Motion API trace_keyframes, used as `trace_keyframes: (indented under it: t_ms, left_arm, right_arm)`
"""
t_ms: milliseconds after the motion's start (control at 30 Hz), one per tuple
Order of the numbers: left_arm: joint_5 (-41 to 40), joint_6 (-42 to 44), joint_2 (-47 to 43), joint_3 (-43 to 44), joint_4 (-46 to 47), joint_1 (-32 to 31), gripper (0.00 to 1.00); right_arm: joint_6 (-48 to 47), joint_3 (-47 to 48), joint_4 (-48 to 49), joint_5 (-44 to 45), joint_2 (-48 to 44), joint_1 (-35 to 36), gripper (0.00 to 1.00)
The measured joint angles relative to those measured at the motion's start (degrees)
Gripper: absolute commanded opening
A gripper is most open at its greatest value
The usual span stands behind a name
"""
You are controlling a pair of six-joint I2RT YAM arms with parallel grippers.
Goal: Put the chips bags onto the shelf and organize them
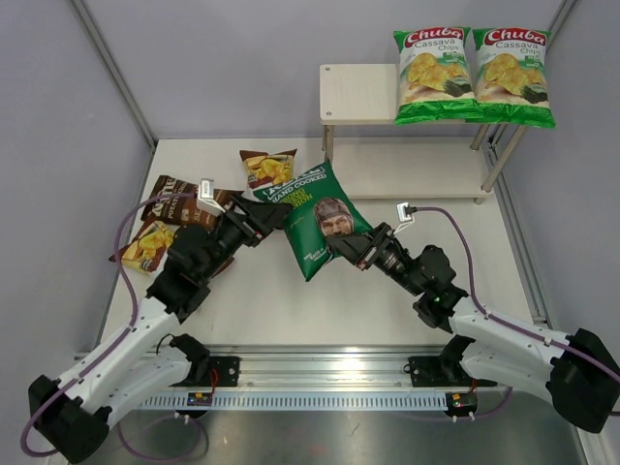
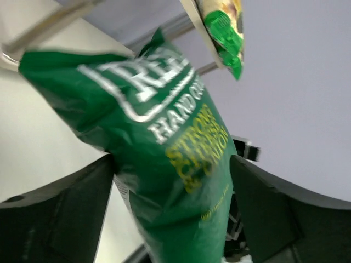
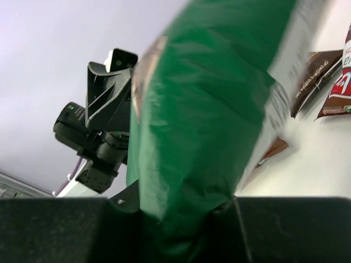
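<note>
We find the dark green REAL bag [image 1: 325, 225] held up over the middle of the table [image 1: 281, 300], in front of the shelf [image 1: 358, 94]. The right gripper [image 1: 347, 247] is pinched closed on its lower edge. The left gripper [image 1: 276, 215] sits at the upper edge, jaws spread wide on either side of the bag. Two green-white Chuba bags [image 1: 433, 76] lie on the shelf's top board. Four brown bags [image 1: 184, 201] lie at table left.

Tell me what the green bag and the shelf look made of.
The green bag looks like thin plastic film with a glossy finish, going by its sheen and crumpled folds; any foil lining is hidden. The shelf has boards that look like pale matte wood or wood laminate. Its legs look like silvery metal.
</note>
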Motion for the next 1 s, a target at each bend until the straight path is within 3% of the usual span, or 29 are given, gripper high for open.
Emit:
trace_keyframes:
  t_ms: [133, 500, 767, 1000]
  left_arm:
    - [-4.79, 4.70, -3.89, 4.26, -10.54, 0.87, 0.99]
    - [-16.39, 19.50, -13.94, 11.91, -33.92, 1.49, 0.99]
    - [-16.81, 30.36, -14.97, 18.53, -46.34, 1.53, 0.99]
    - [-14.84, 38.07, -19.02, 19.10, -52.48, 1.53, 0.99]
  right_arm:
    - [-2.34, 3.89, -5.79, 1.49, -1.42, 0.00, 0.18]
    - [-6.75, 18.27, -16.09, 3.48, 2.58, -2.40, 0.15]
    - [-8.55, 30.84, -18.21, 2.40, 9.75, -9.70, 0.15]
    - [-9.16, 42.64, -19.04, 1.44, 18.23, -15.06, 0.15]
